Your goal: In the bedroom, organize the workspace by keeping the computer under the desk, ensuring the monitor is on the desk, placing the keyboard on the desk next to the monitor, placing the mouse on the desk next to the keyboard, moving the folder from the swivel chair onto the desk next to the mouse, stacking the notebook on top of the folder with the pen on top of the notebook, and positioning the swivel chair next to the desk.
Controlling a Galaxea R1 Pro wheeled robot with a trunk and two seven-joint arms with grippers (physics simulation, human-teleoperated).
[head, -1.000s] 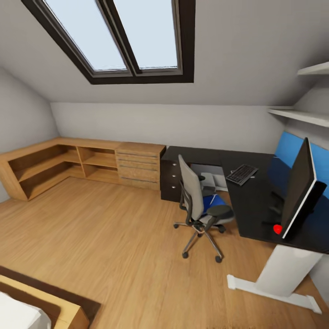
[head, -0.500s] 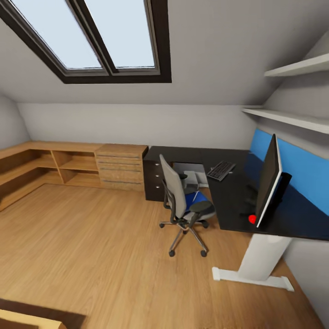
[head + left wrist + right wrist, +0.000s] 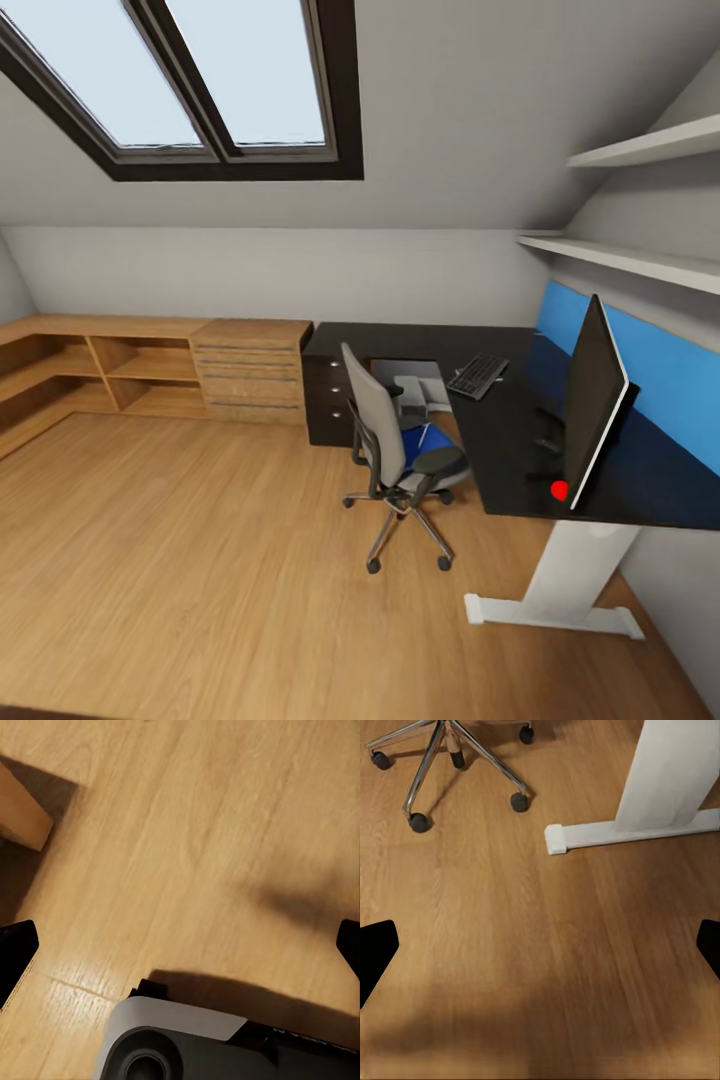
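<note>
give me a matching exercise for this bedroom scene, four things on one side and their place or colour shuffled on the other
Things:
1. keyboard
2. monitor
3. swivel chair
4. red object

Places or colours:
a. stands on the wood floor in front of the desk, blue showing on its seat
b. lies on the desk at the monitor's base, near the desk's front edge
c. lies flat on the far part of the black desk
d. stands upright on the desk, seen edge-on, before the blue wall panel

Pairs: 1-c, 2-d, 3-a, 4-b

Bright skylight [image 3: 200, 80] daylight, soft shadows on the floor [image 3: 200, 560], wide-angle bending at the edges.
</note>
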